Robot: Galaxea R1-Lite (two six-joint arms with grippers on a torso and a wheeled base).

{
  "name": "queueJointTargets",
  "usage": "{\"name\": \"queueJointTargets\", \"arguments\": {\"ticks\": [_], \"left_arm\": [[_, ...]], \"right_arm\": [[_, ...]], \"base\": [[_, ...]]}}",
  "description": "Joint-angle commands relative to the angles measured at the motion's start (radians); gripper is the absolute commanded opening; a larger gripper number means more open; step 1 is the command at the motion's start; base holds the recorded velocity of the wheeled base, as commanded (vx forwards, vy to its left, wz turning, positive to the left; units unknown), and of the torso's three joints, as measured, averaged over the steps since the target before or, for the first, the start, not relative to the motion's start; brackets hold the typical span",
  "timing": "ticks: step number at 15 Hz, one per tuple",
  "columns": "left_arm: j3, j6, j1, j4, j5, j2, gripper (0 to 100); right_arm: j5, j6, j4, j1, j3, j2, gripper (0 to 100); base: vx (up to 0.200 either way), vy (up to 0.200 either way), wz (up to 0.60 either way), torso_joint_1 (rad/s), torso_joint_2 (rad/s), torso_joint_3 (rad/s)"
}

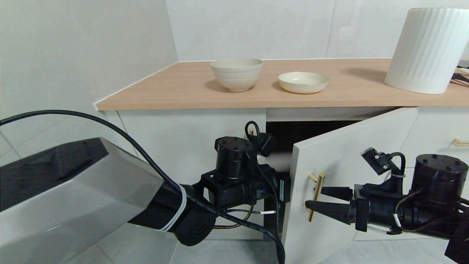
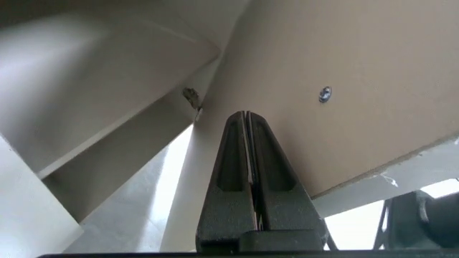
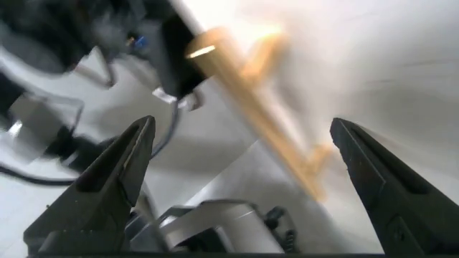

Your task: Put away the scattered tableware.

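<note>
We see the ribbed cream bowl (image 1: 237, 74) and the shallow cream dish (image 1: 303, 81) standing side by side, a little apart, on the wooden countertop (image 1: 176, 91) in the upper middle of the head view. At lower right our right gripper (image 1: 316, 198) is spread wide, one finger on each side of the brass handle (image 1: 318, 185) of the half-open cabinet door (image 1: 348, 157). Our left gripper (image 2: 247, 122) is clenched on nothing, near the door's inner face.

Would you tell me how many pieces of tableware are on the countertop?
2: a deep bowl toward the counter's left end, and a shallow dish just to its right, not touching. Others may be hidden inside the cabinet.
</note>
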Motion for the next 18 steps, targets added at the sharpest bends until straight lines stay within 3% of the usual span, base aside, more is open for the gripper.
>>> {"name": "queueJointTargets", "arguments": {"ticks": [1,4,9,10,12,13,15,18], "left_arm": [[0.0,-0.002,-0.006,-0.005,-0.01,0.004,0],[0.014,-0.003,-0.009,-0.012,-0.004,-0.006,0],[0.026,-0.005,-0.009,-0.026,-0.004,-0.015,0],[0.023,-0.005,-0.009,-0.026,-0.004,-0.012,0],[0.02,-0.005,-0.012,-0.026,-0.002,-0.01,0],[0.02,-0.005,-0.017,-0.026,-0.002,-0.01,0],[0.022,-0.009,-0.034,-0.026,0.018,-0.009,0],[0.022,-0.008,-0.061,-0.04,0.047,-0.009,0]], "right_arm": [[-0.011,-0.018,-0.013,-0.075,-0.029,-0.005,100],[-0.011,-0.072,0.003,-0.097,0.013,-0.109,100],[-0.045,-0.133,0.046,-0.011,0.226,-0.268,100],[-0.094,-0.169,0.046,-0.006,0.26,-0.281,100],[-0.319,-0.259,0.043,0.061,0.329,-0.318,100],[-0.347,-0.256,0.047,0.094,0.336,-0.364,100],[-0.347,-0.251,0.147,0.126,0.32,-0.454,100],[-0.347,-0.25,0.425,0.126,0.223,-0.617,100]], "base": [[0.0,0.0,0.0,0.0,0.0,0.0],[0.0,0.0,0.0,0.0,0.0,0.0],[0.0,0.0,0.0,0.0,0.0,0.0],[0.0,0.0,0.0,0.0,0.0,0.0],[0.0,0.0,0.0,0.0,0.0,0.0],[0.0,0.0,0.0,0.0,0.0,0.0],[0.0,0.0,0.0,0.0,0.0,0.0],[0.0,0.0,0.0,0.0,0.0,0.0]]}}
